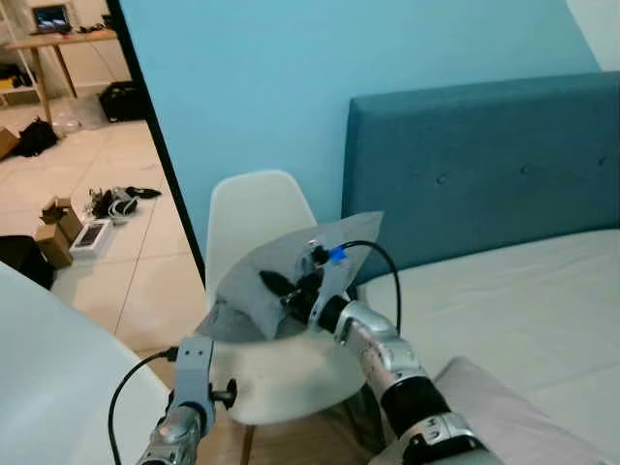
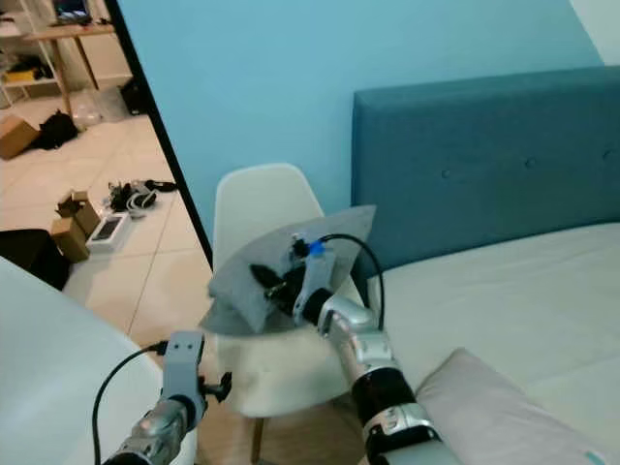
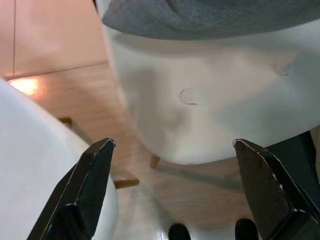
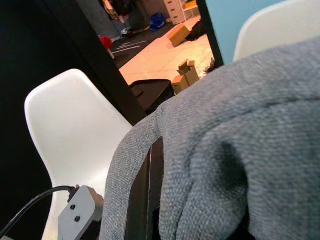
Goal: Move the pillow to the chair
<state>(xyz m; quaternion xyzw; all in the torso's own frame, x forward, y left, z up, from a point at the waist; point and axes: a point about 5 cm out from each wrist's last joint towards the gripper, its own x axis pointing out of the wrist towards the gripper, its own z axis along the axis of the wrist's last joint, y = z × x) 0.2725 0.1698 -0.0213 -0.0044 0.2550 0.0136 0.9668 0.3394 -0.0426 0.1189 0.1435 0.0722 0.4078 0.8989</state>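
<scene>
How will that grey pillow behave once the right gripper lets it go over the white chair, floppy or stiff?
Probably floppy: the grey pillow folds and drapes around the right gripper, which pinches it. It seems light, since it hangs from that one pinch. Its woven cloth looks grippy, so on the white chair it should likely slump rather than slide.

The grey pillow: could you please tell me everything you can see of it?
The pillow is a stuffed grey cushion with a woven cover, creased and folded where it is gripped. The right gripper is shut on it and holds it tilted over the seat of the white chair, one corner pointing up toward the headboard. Its lower edge sags close to the seat; whether it touches cannot be told. The open left gripper is below, apart from it.
</scene>
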